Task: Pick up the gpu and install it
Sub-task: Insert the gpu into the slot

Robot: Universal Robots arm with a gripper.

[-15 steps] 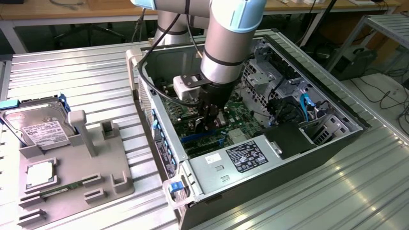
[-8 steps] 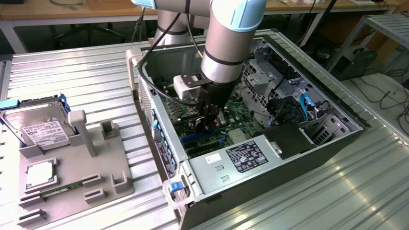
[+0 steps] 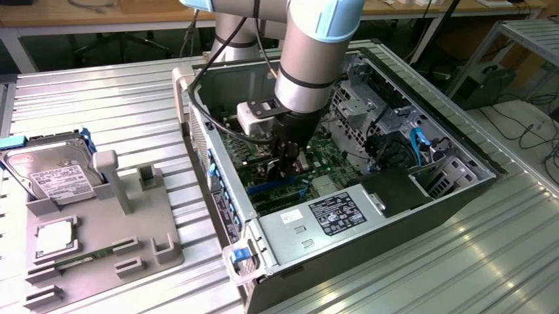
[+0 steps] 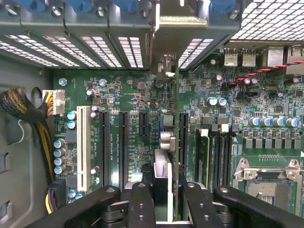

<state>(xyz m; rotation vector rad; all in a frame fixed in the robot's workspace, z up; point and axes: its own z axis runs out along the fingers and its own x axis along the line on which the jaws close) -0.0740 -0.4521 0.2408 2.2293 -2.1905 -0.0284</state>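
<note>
Your gripper (image 3: 287, 171) is down inside the open computer case (image 3: 454, 140), its fingers (image 4: 142, 204) pinching the gpu (image 4: 164, 156) edge-on above the green motherboard (image 4: 137, 123), in line with the black expansion slots (image 4: 122, 147). Beside the case, the grey tray (image 3: 131, 242) holds a hard drive (image 3: 52, 175) standing in its cradle, a processor (image 3: 55, 237) lying flat, and a memory stick (image 3: 83, 256) in a slot.
</note>
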